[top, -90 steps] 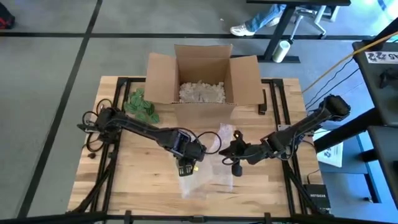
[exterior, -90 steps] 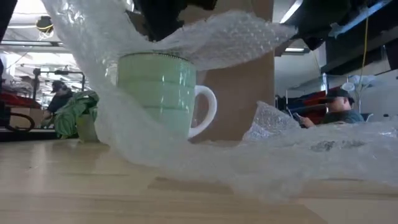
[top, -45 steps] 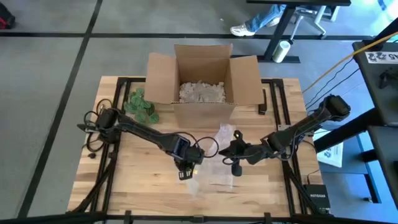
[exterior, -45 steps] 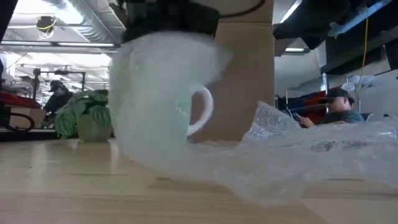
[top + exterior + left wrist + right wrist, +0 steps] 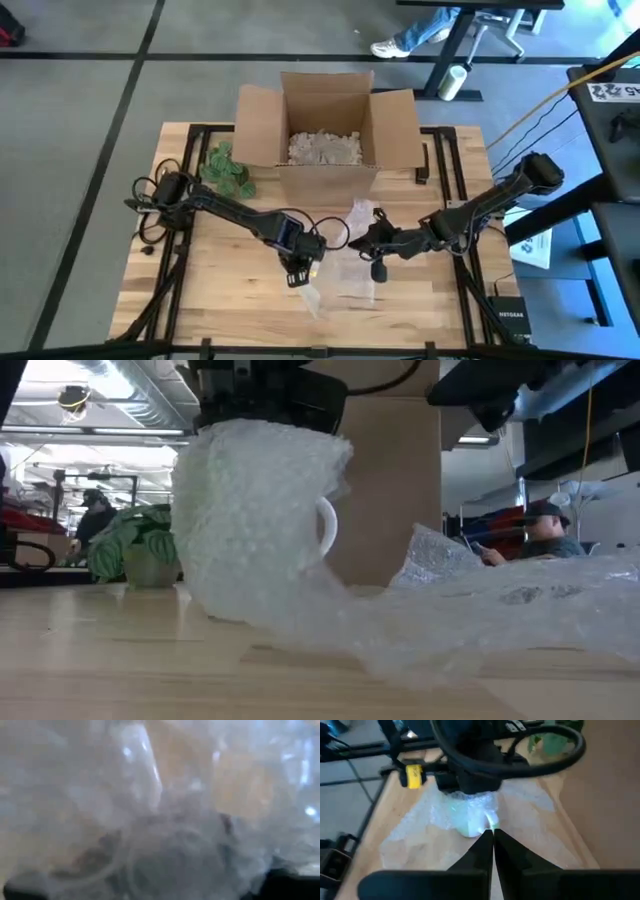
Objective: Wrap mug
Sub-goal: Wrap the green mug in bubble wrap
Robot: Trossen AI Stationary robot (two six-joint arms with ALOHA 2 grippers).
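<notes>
Low view: bubble wrap [image 5: 262, 530] shrouds the mug [image 5: 325, 525]; right gripper [image 5: 493, 836] fingers pressed together.

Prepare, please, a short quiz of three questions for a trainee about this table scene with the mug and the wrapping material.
1. True or false: the bubble wrap covers most of the mug, leaving only part of the white handle visible.
2. Which gripper is directly above the wrapped mug? A) left gripper B) right gripper
3. Fill in: behind the mug stands an open cardboard ____ containing pale filler.

Key:
1. True; in the low view only the handle's curve shows.
2. A; the right gripper is beside it, fingers together, pointing at the mug.
3. box
</notes>
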